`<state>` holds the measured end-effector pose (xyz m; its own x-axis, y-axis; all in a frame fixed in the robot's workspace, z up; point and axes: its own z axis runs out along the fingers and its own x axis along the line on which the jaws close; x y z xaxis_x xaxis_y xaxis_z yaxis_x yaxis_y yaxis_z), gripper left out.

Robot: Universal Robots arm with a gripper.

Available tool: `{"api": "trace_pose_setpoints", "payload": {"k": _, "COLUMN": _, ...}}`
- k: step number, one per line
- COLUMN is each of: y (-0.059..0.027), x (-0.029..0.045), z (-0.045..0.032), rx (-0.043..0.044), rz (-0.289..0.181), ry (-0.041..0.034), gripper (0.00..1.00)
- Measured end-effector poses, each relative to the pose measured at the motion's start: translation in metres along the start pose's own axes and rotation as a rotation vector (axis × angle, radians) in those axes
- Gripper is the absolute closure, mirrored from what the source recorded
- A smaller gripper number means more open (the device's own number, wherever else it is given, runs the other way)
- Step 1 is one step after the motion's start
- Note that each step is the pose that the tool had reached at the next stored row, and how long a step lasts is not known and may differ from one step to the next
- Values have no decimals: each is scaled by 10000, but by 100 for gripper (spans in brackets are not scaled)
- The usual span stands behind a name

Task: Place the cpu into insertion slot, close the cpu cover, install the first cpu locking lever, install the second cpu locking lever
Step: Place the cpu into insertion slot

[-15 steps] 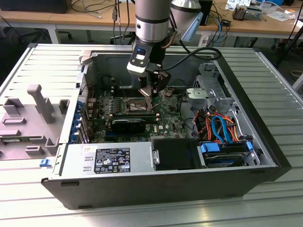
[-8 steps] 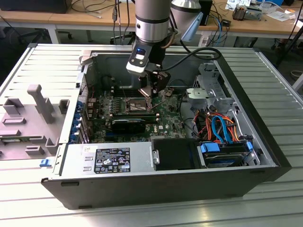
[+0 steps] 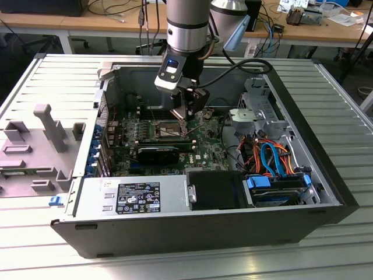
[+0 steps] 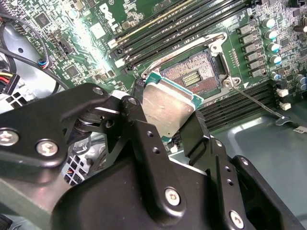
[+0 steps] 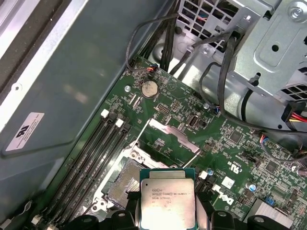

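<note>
Gripper (image 4: pixel 168 116) jaws are closed on the cpu (image 5: pixel 167 203), pinching two opposite edges, with its metal top in sight in both wrist views. It hangs just above the open insertion slot (image 4: pixel 194 74) – not seated. The cpu cover (image 5: pixel 166 132) stands raised, on the motherboard (image 3: pixel 205 153) in the computer case (image 3: pixel 175 233).

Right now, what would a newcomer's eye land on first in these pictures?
The gripper reaches down into the open computer case at the middle of the exterior view. In both wrist views it clamps the cpu by its edges, silver top showing. The cpu hangs close over the uncovered socket on the green motherboard and is not yet seated.
</note>
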<state>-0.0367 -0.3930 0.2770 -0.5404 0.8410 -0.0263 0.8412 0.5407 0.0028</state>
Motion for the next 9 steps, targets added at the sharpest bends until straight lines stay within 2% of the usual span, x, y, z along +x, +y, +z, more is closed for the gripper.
{"api": "trace_pose_setpoints", "payload": {"k": 9, "y": 0, "x": 0, "z": 0, "rx": 6, "rz": 187, "ry": 0, "gripper": 46}}
